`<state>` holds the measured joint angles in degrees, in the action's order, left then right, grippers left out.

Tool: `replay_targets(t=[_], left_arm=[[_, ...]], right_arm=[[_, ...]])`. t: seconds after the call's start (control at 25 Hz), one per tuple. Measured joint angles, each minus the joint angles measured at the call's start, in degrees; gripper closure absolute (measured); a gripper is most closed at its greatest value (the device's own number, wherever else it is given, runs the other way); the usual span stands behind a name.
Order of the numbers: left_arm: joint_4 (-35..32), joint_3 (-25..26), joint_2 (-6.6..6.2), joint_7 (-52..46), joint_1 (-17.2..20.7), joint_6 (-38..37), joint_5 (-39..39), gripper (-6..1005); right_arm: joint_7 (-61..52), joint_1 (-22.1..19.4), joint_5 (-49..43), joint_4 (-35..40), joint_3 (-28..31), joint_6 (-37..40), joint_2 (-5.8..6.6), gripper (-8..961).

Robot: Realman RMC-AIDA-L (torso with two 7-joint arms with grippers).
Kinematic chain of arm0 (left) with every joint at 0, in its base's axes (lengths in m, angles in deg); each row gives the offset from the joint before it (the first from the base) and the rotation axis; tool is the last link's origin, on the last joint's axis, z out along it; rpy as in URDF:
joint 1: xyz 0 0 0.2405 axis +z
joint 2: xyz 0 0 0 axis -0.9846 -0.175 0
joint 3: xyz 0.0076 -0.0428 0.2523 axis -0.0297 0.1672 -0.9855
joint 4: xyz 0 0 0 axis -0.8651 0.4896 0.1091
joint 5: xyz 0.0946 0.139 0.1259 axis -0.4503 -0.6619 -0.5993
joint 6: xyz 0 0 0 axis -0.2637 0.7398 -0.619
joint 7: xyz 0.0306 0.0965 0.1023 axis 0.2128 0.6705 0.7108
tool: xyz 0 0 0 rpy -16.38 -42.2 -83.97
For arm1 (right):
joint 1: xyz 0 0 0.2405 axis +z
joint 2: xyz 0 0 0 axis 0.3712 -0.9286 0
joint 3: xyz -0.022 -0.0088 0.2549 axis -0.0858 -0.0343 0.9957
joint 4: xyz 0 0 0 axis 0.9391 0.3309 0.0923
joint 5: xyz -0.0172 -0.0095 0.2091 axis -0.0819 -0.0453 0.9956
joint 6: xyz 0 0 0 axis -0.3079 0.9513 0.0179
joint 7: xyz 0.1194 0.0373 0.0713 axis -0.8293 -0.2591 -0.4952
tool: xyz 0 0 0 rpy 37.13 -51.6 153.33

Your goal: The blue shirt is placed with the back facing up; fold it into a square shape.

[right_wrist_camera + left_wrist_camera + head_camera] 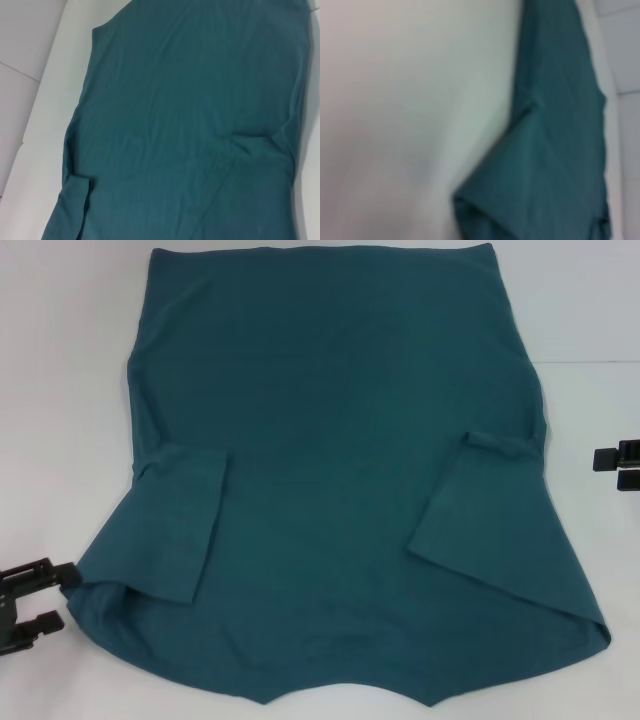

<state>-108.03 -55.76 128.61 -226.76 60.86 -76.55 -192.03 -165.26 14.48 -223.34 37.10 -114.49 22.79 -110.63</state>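
The blue shirt (335, 470) lies flat on the white table, plain back up, collar end near me and hem far. Both short sleeves are folded inward onto the body: one on the left (180, 525), one on the right (480, 500). My left gripper (50, 598) sits at the near left, open, its fingertips right at the shirt's left shoulder edge. My right gripper (607, 468) is at the right edge, open, a little clear of the shirt's right side. The shirt also shows in the left wrist view (555, 165) and the right wrist view (200, 125).
The white table (60, 390) has bare surface left and right of the shirt. A seam line runs across the table at the far right (590, 362).
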Motion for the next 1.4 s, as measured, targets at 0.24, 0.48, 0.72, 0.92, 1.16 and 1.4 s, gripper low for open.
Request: replay_targets(t=[0.24, 0.48, 0.72, 0.92, 1.16, 1.4], left_arm=[[1.86, 0.56, 0.16, -0.8, -0.09, 2.82, -1.45, 219], [4.18, -0.13, 0.02, -0.87, -0.74, 5.33, -1.49, 219], [7.32, -0.42, -0.51, -0.67, -2.2, 7.94, -1.52, 218], [9.44, -0.76, -1.05, -0.43, -3.82, 10.12, -1.5, 218], [10.74, -0.77, -1.33, -0.3, -5.02, 12.26, -1.33, 216], [10.64, -0.63, -1.18, 1.38, -5.0, 12.22, -1.14, 322]], right_arm=[[0.11, -0.14, 0.0, -0.03, 0.11, -0.07, -0.03, 273], [0.19, -0.49, 0.0, -0.02, 0.63, -0.07, -0.18, 274], [0.19, -0.7, -0.01, -0.07, 1.28, -0.14, -0.18, 275], [0.24, -0.83, -0.01, -0.26, 1.61, -0.15, -0.15, 275], [0.61, -0.95, 0.01, -0.31, 1.86, -0.1, -0.14, 276], [0.77, -0.95, 0.19, -0.32, 2.42, 0.1, -0.14, 277]])
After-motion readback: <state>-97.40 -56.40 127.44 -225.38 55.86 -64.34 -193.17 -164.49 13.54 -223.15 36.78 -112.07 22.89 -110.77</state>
